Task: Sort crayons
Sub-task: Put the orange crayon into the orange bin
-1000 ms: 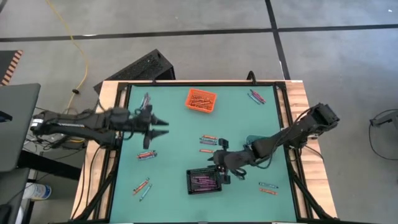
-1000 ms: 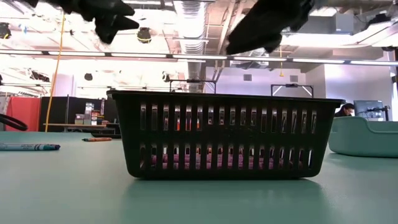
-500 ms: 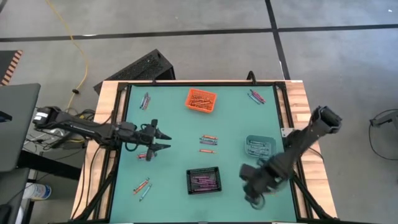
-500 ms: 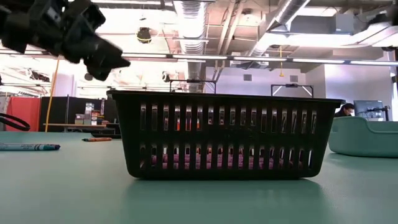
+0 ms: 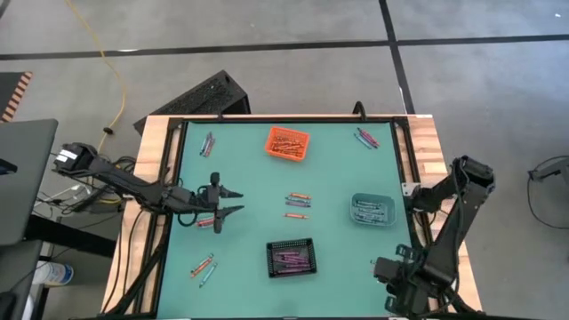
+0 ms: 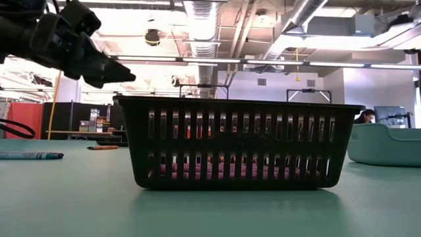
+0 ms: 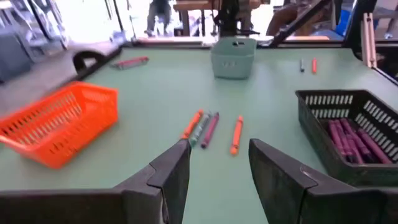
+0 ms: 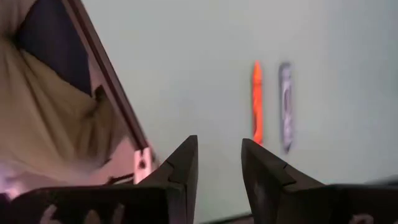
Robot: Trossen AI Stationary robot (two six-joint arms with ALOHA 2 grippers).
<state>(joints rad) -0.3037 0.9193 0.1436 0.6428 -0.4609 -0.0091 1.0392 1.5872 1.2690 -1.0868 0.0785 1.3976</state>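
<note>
Crayons lie in small groups on the green table: four at the middle (image 5: 297,203), two at the near left (image 5: 204,267), others at the far left (image 5: 207,142) and far right (image 5: 364,139). My left gripper (image 5: 235,202) hovers open and almost level at the table's left, pointing at the middle crayons (image 7: 208,127); a crayon (image 5: 205,222) lies under it. My right gripper (image 5: 388,272) points down, open, above the near right corner. An orange crayon (image 8: 257,102) and a grey-blue crayon (image 8: 285,106) lie on the table beyond its fingertips (image 8: 219,155).
An orange bin (image 5: 287,144) stands at the far middle. A black bin (image 5: 292,258) with purple crayons (image 7: 348,134) stands at the near middle, and a teal bin (image 5: 372,209) at the right. The table's edge frame (image 8: 106,81) runs close beside my right gripper.
My right gripper has swung from above the black bin toward the table's near right corner and tipped over until it points down. My left gripper has sunk and drifted toward the near edge, now almost level. Neither has opened or shut, and no crayon has moved.
</note>
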